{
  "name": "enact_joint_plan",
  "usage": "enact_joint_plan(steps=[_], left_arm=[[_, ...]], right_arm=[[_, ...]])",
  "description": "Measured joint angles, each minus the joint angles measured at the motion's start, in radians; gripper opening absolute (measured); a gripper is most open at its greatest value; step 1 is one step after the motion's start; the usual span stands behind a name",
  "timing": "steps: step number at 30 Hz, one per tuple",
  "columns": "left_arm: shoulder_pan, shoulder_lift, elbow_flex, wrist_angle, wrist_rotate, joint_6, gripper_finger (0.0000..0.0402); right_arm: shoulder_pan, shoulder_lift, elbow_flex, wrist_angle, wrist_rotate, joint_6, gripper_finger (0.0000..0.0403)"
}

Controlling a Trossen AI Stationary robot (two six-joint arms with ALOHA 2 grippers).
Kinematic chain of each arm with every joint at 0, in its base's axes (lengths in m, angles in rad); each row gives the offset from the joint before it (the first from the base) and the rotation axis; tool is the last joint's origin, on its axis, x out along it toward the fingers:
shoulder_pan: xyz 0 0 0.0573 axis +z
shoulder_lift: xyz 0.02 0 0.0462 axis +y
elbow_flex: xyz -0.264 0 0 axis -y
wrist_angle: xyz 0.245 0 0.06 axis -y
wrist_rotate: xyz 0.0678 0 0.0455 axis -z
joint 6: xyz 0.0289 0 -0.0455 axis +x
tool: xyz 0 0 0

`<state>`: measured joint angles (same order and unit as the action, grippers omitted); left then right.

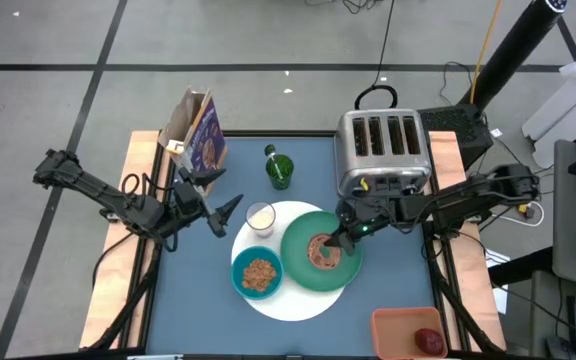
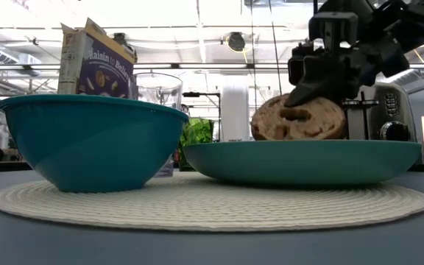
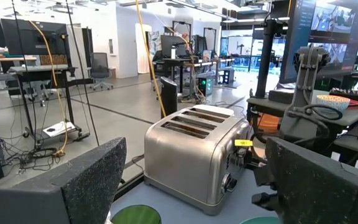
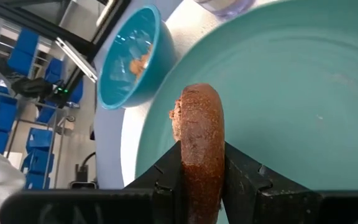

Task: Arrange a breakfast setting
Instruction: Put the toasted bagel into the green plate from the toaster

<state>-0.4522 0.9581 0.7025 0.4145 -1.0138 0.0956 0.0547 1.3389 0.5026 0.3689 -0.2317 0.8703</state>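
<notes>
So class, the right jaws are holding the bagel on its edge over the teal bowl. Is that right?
Not quite. The right gripper pinches the bagel on edge over the green plate, not the teal bowl, as the high view shows.

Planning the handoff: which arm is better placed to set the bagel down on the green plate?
Right. Its pincer already grips the bagel over the green plate; the left pincer waits open beside the mat.

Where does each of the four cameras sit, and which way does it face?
High: overhead, straight down; both arms, white mat.
Low: table height, level across; right gripper on bagel.
Left wrist: past open left gripper toward toaster.
Right wrist: down onto green plate.
Shared: high and right wrist show the teal bowl.
</notes>
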Motion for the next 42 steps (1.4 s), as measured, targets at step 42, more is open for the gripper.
enact_joint_plan(steps=[42], left_arm=[[0.000, 0.000, 0.000, 0.000, 0.000, 0.000, 0.0391]], right_arm=[[0.000, 0.050, 0.000, -0.007, 0.123, -0.045, 0.0073]])
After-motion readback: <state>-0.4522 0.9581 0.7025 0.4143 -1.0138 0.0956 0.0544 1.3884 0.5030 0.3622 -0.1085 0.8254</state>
